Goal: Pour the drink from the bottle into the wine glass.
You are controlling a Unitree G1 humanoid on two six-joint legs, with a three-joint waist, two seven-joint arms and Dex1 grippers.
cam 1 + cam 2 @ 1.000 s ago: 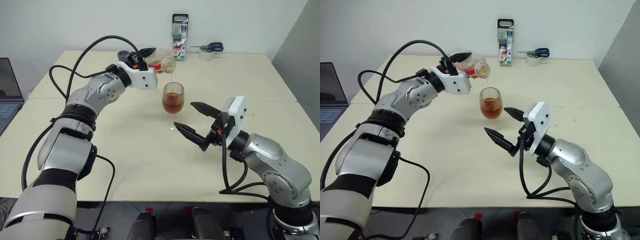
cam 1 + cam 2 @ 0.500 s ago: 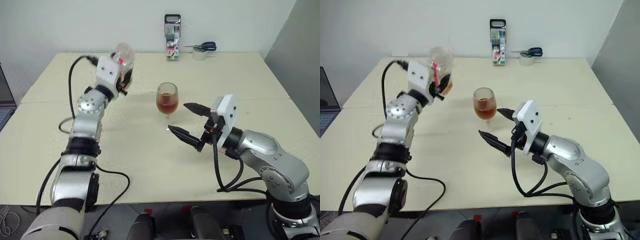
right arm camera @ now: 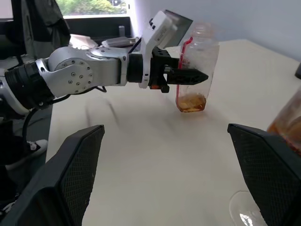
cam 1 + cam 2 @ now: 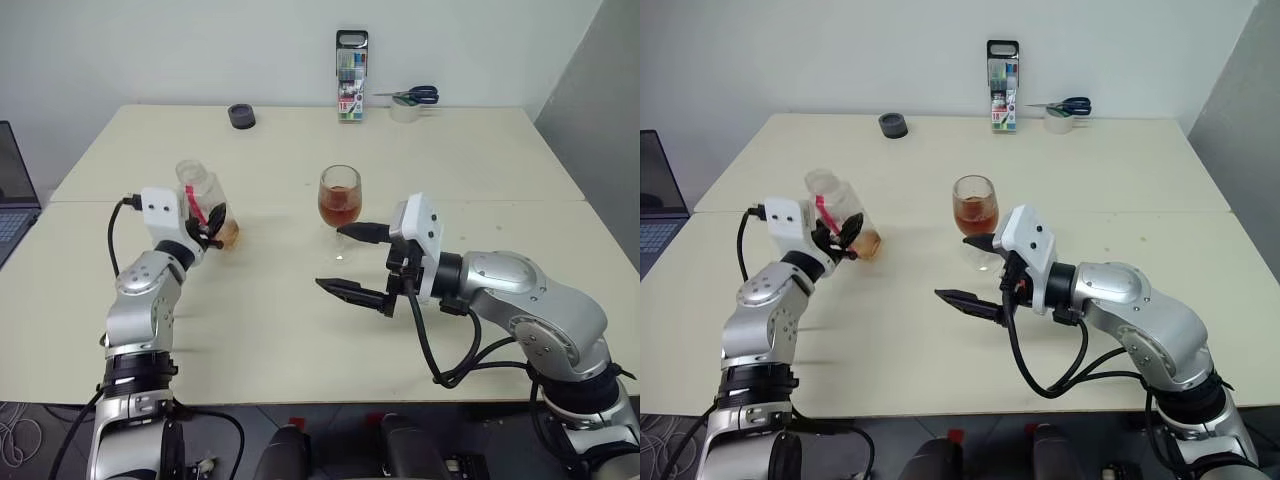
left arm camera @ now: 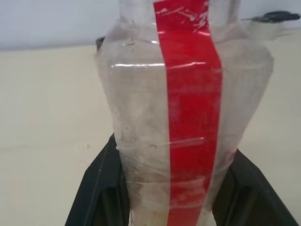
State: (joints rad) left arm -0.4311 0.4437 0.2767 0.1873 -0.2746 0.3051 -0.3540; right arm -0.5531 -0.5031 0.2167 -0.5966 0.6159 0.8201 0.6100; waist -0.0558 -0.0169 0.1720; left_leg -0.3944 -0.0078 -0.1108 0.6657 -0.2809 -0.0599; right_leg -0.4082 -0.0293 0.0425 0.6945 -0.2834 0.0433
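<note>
The right gripper (image 4: 352, 262) stands with its fingers spread wide, empty, just in front of the wine glass (image 4: 339, 195), whose bowl holds amber drink (image 4: 339, 205). Well off to its side, the left gripper (image 4: 210, 222) is clamped around the bottle (image 4: 843, 212), upright and capless, a little drink left at its bottom. Beyond lie a black cap (image 4: 241, 116), a marker pack (image 4: 351, 90) and scissors (image 4: 412, 95).

Silver-grey jointed arms, white wrist housings, black cables, each gripper (image 4: 348, 262) with two black fingers.
</note>
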